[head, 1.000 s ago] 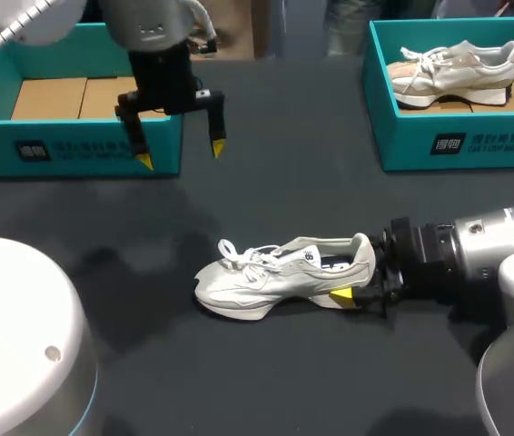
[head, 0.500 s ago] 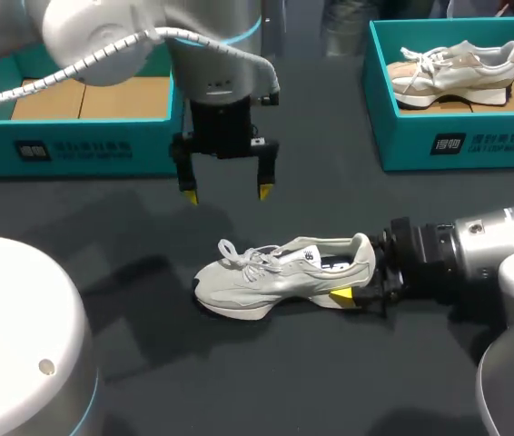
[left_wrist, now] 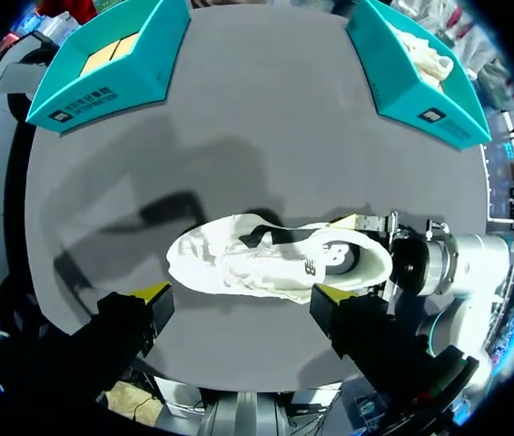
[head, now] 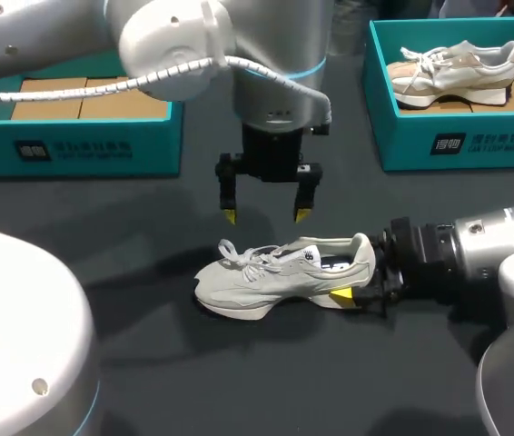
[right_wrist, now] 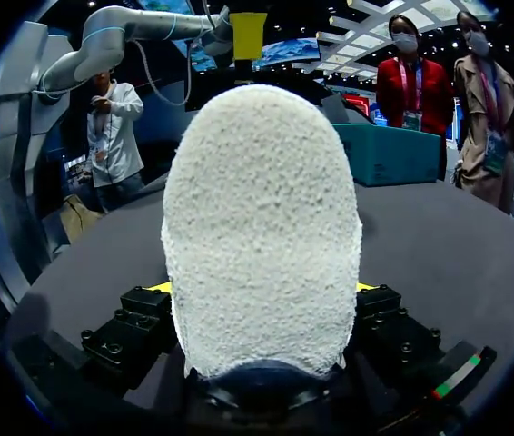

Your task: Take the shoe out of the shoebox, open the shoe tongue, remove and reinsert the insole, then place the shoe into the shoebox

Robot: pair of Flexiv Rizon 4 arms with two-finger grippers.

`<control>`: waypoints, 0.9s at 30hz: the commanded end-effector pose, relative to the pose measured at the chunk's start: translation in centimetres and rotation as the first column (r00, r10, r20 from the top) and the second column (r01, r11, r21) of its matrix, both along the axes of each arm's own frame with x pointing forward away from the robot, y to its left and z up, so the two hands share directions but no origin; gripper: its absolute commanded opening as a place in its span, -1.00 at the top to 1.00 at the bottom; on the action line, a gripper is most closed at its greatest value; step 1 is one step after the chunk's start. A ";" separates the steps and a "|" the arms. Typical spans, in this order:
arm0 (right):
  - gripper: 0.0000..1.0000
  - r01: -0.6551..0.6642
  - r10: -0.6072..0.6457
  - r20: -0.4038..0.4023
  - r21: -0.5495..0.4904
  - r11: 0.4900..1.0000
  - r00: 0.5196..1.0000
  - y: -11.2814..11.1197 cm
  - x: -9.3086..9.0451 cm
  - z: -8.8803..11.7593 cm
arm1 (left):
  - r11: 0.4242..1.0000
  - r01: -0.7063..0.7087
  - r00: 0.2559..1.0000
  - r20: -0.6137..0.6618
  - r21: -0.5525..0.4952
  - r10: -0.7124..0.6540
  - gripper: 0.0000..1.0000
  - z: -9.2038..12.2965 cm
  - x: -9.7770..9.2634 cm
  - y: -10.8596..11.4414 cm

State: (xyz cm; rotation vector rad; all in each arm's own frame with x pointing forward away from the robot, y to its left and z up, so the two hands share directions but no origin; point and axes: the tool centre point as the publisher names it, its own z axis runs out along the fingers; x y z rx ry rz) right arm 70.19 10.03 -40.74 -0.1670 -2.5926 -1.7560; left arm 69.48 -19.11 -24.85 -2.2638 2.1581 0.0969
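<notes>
One shoe [head: 275,272] on dark table [head: 239,381].

Shoe [left_wrist: 275,259] shown upright on the dark table [left_wrist: 266,136], beyond the left gripper's [left_wrist: 241,292] spread fingers; heel clasped by the right gripper [left_wrist: 380,259].

This is a robot workcell, a lab or demonstration setup rather than a home or a shop. Two white jointed arms hang over one matte dark counter [head: 148,363]: the left arm [head: 175,45] enters from the upper left of the frame, the right arm [head: 475,245] from the right edge. The props look staged: a teal left shoebox [head: 84,145] at the upper left, a matching right shoebox [head: 457,141] at the upper right holding a pale shoe [head: 457,68], and a grey shoe [head: 275,272] alone mid-counter.
</notes>
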 end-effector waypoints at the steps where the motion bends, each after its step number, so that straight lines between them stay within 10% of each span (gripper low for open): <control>1: 1.00 0.000 0.000 -0.001 -0.004 1.000 1.000 0.0 0.0 0.1 | 0.996 0.004 1.000 -0.009 0.088 -0.003 -1.00 -1.3 0.0 -3.1; 27: 1.00 0.000 0.000 -0.001 -0.004 1.000 1.000 0.0 0.0 0.1 | 0.971 -0.013 0.999 -0.033 0.240 0.021 -1.00 -7.3 0.3 -7.2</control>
